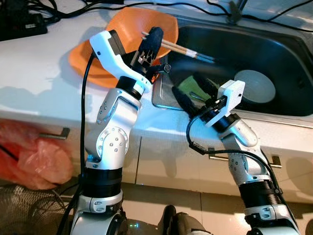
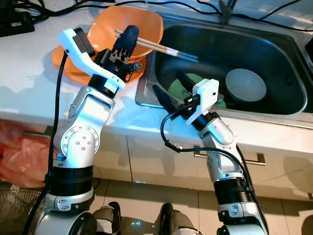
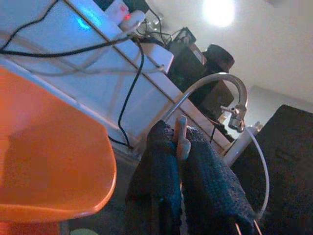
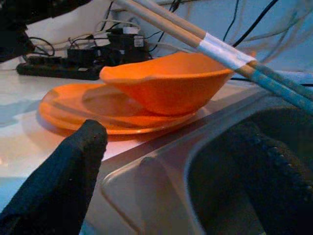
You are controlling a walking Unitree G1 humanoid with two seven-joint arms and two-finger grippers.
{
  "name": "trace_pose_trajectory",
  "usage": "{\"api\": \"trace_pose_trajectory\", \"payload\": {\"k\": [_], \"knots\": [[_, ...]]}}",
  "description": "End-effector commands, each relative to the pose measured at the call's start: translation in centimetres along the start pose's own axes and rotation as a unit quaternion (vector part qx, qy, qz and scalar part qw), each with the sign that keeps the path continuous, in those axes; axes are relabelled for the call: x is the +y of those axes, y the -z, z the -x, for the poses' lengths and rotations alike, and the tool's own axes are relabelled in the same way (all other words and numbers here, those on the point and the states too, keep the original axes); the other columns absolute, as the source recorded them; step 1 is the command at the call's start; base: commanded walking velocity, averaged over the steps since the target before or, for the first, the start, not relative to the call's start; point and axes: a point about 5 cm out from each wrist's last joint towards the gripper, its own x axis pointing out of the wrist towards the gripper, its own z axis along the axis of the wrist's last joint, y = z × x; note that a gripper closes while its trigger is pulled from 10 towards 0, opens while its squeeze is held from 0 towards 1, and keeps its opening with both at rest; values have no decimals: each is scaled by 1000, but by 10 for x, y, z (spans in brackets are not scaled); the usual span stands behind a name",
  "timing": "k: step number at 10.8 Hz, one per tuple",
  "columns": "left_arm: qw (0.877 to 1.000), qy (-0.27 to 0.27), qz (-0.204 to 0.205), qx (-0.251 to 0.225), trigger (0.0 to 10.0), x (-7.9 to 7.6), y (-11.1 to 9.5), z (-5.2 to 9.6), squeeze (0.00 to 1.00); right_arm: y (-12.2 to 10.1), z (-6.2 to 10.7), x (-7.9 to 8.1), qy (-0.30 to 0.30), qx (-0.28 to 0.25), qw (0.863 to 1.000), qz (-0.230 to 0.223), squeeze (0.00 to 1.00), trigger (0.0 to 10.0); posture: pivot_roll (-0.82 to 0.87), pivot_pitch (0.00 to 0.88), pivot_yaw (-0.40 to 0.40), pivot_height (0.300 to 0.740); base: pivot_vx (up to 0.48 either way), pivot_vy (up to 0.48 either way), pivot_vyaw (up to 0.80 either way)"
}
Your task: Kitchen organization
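In the left eye view, the left gripper (image 1: 152,40) at upper centre clenches chopsticks (image 1: 188,51) that reach out over the sink (image 1: 274,54), above an orange bowl (image 1: 128,24) resting on a plate (image 1: 80,61). The right gripper (image 1: 193,90), fingers spread, hovers at the sink's near rim. In the left wrist view, a faucet (image 3: 215,83) arcs at upper right. In the right wrist view, the bowl sits mid-frame.

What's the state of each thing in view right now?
left gripper: shut on the chopsticks, raised over the sink's edge
chopsticks: held, tips out over the sink
right gripper: open, at the sink's front rim
orange bowl: tilted, resting on the orange plate
orange plate: flat on the counter
white bowl: upright in the sink
sink: no water visible
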Motion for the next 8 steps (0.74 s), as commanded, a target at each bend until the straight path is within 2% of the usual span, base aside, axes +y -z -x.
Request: {"api": "trace_pose_trajectory", "payload": {"k": [1,4,5,6,8], "knots": [[1000,2,-1,5,10000,-4,4,-1,0,-1,5,0,-10,8,1000,7,1000,10000,196,191,-92,740,0,0,0],[1000,0,-6,8,10000,-3,5,-2,0,-5,8,-4,-6,14,999,28,1000,10000,190,197,-90,740,0,0,0],[1000,-1,-9,12,10000,-3,7,-1,0,-8,8,-5,-8,17,999,45,400,10000,189,199,-90,740,0,0,0],[1000,-1,-11,13,10000,-3,7,-1,0,-15,9,-9,-12,20,998,65,0,10000,189,201,-91,740,0,0,0],[1000,-2,-18,18,10000,-3,9,0,0,-25,9,-16,-9,18,995,96,0,10000,188,205,-92,740,0,0,0]]}}
